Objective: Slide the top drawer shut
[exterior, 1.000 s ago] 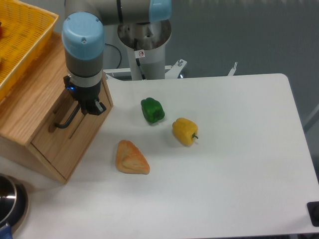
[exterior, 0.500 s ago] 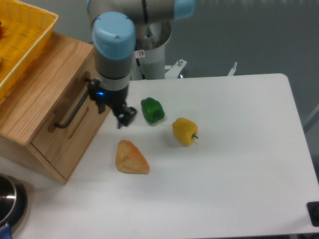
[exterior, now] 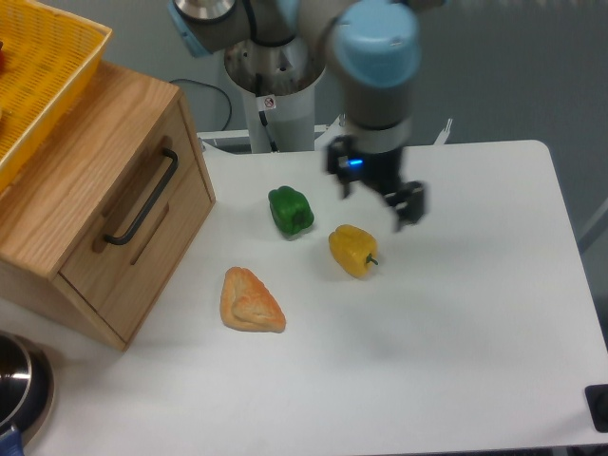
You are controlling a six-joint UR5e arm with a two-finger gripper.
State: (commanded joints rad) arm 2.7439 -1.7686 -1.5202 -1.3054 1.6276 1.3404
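Top drawer (exterior: 133, 214) at left of worktop (exterior: 456, 361), front seemingly flush with cabinet, so probably shut. Gripper (exterior: 407, 207) hanging above yellow pepper (exterior: 352, 251), well apart from black handle (exterior: 142, 198); jaws released, holding nothing, likely since job done.

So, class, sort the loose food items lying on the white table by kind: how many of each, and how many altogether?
Bell peppers: 2 (green pepper, yellow pepper)
Bread pieces: 1 (pastry)
Total: 3
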